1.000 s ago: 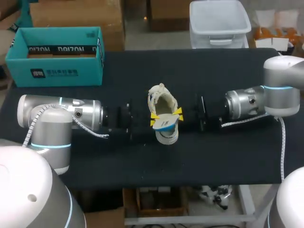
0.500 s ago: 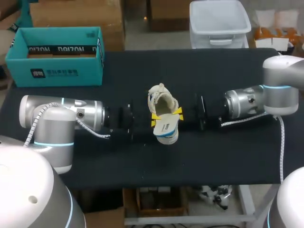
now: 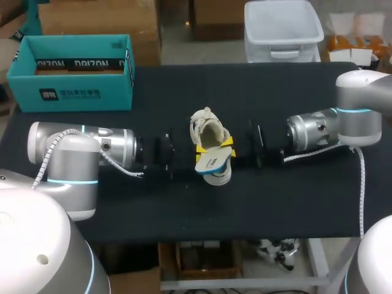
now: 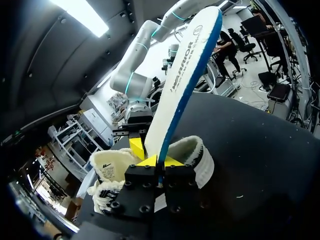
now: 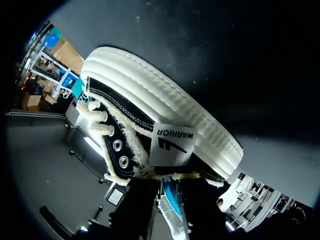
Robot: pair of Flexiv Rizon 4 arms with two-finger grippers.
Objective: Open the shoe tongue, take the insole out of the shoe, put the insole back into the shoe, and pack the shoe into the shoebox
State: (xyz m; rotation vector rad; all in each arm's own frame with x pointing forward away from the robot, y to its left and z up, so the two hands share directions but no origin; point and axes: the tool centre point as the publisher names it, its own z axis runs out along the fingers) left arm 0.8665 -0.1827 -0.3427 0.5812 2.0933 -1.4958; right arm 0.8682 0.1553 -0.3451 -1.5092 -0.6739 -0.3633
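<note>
My left gripper [image 3: 200,152] is clamped on the insole [image 3: 215,162]. From the head view it comes in from the left and meets the left side of the shoe [image 3: 208,128]. The shoe sits near the middle of the black table [image 3: 184,205], its opening facing up and its toe pointing away from me. The insole sticks out of the heel end at a slant, its blue underside partly showing, with its outer end over the table on my side. My right gripper [image 3: 229,143] comes in from the right and sits against the shoe's right flank, opposite the left one. From here I cannot tell whether it is gripping anything. The teal shoebox [image 3: 79,92] stands open at the far left corner of the table, well apart from the shoe and my right arm.

In the left wrist view, both yellow tips pinch the edge of the insole. The insole rises from them at a steep tilt, with its white printed face and blue rim in sight. The fleece-lined shoe lies just ahead of the gripper, and my right gripper reaches in from the far side, just beside the insole's base.

In the right wrist view, the shoe fills the area ahead. Its ribbed white sole, black side, eyelets and fleecy laces are all very close. A strip of the insole's blue edge shows near the gripper, whose grip is too dark to judge.
</note>
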